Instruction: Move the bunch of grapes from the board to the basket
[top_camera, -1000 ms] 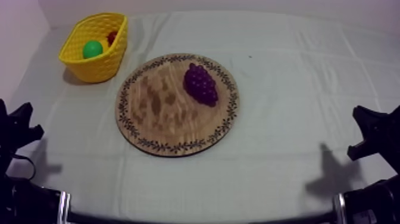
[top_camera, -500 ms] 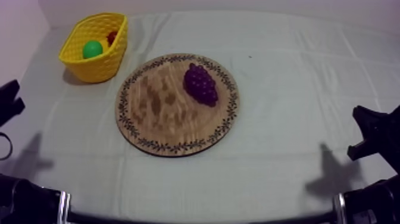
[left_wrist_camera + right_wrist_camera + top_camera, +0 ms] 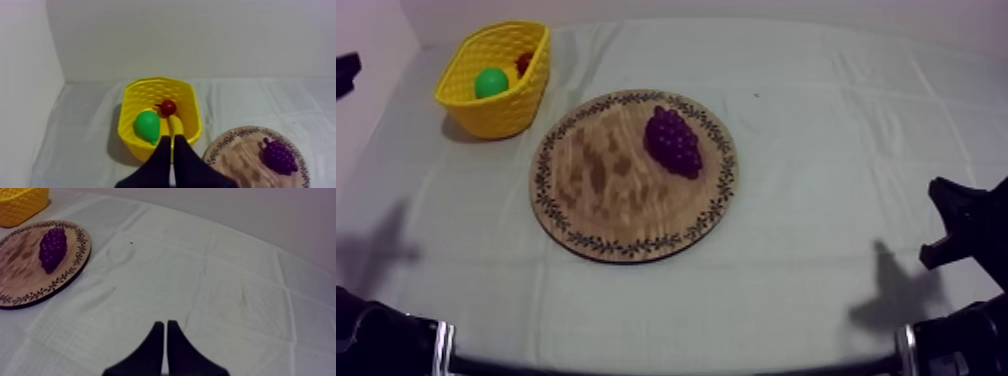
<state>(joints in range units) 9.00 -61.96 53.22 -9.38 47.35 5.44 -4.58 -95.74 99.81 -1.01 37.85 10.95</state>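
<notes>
The purple bunch of grapes (image 3: 672, 141) lies on the right half of the round wooden board (image 3: 598, 205) at mid-table. The yellow basket (image 3: 530, 92) stands at the far left and holds a green pear (image 3: 491, 82) and a small red fruit (image 3: 523, 62). My left gripper (image 3: 171, 138) is shut on nothing and hangs high, just short of the basket (image 3: 190, 97). From there a banana (image 3: 175, 125) shows beside the pear (image 3: 147, 126), with the grapes (image 3: 279, 156) off to the side. My right gripper (image 3: 163, 324), shut and empty, hovers well above the table's right, far from the grapes (image 3: 53, 248).
A dark piece of my left arm (image 3: 344, 72) shows at the far left edge of the top view, with its shadow on the cloth below. A wall runs close behind and beside the basket. Bare cloth stretches between the board (image 3: 75, 270) and my right gripper (image 3: 958, 225).
My left arm has lifted from the lower left and moved up along the left edge toward the basket. The right arm, grapes, board and basket have not moved.
</notes>
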